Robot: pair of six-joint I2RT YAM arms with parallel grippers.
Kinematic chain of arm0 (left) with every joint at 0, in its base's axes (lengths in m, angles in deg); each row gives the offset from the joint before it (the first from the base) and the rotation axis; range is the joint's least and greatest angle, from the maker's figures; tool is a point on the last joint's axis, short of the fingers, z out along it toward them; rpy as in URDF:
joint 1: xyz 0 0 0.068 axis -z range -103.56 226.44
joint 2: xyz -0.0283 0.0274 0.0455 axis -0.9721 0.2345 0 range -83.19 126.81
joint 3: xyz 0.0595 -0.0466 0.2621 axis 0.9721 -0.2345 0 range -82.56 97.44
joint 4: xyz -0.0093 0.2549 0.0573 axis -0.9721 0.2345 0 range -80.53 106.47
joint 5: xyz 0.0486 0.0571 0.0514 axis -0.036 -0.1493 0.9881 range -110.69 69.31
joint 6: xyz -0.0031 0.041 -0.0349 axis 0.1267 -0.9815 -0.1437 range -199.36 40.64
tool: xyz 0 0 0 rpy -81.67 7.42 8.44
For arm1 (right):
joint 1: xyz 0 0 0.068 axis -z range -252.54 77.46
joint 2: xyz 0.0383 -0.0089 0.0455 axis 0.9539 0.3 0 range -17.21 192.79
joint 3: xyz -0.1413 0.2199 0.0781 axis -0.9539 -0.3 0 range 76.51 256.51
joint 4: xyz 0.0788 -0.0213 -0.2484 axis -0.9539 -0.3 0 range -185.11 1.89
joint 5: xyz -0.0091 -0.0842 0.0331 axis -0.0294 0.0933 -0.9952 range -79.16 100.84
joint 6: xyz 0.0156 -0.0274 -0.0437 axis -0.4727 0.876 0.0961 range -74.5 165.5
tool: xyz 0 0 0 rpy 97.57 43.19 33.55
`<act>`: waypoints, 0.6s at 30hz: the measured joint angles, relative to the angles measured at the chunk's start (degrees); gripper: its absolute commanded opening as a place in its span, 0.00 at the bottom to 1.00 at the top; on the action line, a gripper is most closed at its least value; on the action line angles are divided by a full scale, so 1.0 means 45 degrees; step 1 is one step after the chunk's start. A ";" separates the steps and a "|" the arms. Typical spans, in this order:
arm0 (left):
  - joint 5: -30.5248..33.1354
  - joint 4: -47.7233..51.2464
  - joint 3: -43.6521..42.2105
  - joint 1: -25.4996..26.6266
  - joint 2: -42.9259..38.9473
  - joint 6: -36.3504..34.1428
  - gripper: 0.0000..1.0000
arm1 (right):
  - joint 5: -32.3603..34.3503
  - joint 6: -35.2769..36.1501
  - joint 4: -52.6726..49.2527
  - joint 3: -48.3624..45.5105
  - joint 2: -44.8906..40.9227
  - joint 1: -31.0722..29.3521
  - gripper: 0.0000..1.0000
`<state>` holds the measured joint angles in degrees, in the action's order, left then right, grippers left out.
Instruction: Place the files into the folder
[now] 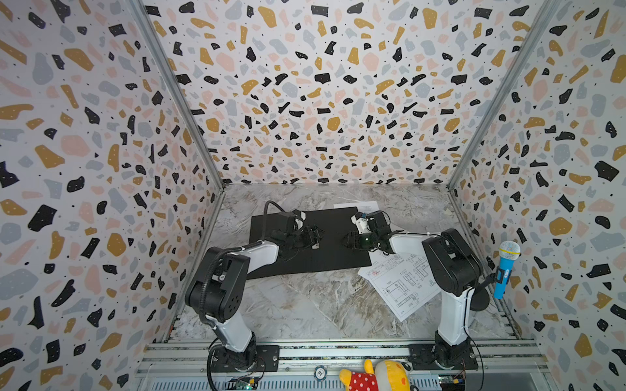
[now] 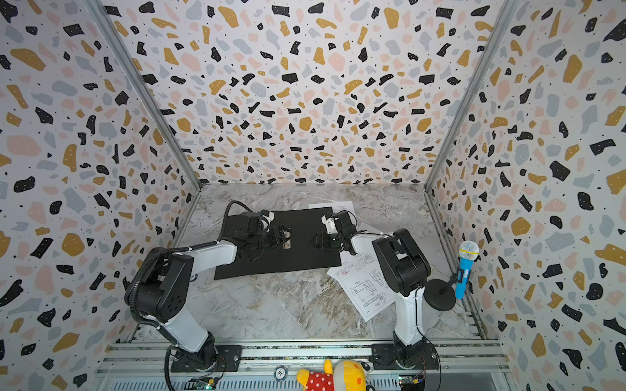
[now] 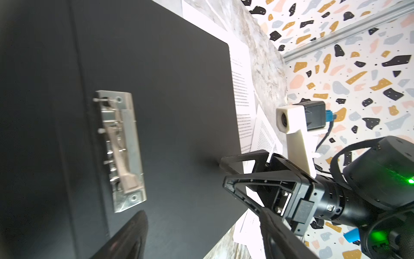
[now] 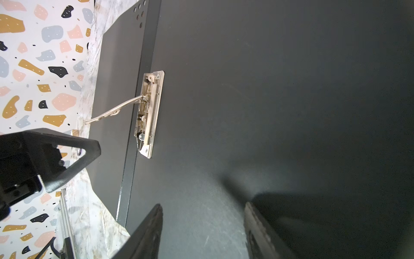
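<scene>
Elbows [image 1: 216, 284] raised, left pincer [image 1: 316, 236] facing right pincer [image 1: 347, 239] over folder [image 1: 335, 260]

- Place: robot test cell, lab-type booth built for recording.
- Walls [image 1: 305, 84]: terrazzo-print panels in aluminium framing [image 1: 176, 98], behind and to both sides of the jaws of the left gripper [image 1: 316, 236] and right gripper [image 1: 345, 241].
- Tabletop [image 1: 321, 304]: marble-print sheet beneath the jaws.
- Mounting rail [image 1: 338, 352]: aluminium extrusion carrying two robot arms [image 1: 230, 270], nearer the camera than the jaws.
- Props — toy microphone [image 1: 506, 267] on a stand, well right of the jaws; plush toy [image 1: 376, 377] at the rail.
</scene>
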<state>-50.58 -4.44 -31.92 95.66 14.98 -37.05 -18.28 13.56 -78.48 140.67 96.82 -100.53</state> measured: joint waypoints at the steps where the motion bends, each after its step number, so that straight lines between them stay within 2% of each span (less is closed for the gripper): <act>1: -0.0034 -0.0117 0.0019 0.0019 0.0112 0.0068 0.79 | 0.0000 -0.0005 0.0000 0.0005 0.0000 0.0005 0.60; 6: -0.0058 -0.0112 0.0937 0.0053 0.1030 0.0146 0.79 | -0.0005 -0.0029 0.0005 0.0005 0.0000 0.0005 0.60; 18: 0.0835 0.0126 0.4503 0.0053 0.3356 0.0131 0.79 | -0.0010 -0.0219 0.0053 0.0005 0.0005 0.0005 0.60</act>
<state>-46.82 -3.87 -11.66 95.90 30.08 -36.46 -18.33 12.58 -78.24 140.69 96.85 -100.51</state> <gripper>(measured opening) 0.790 0.598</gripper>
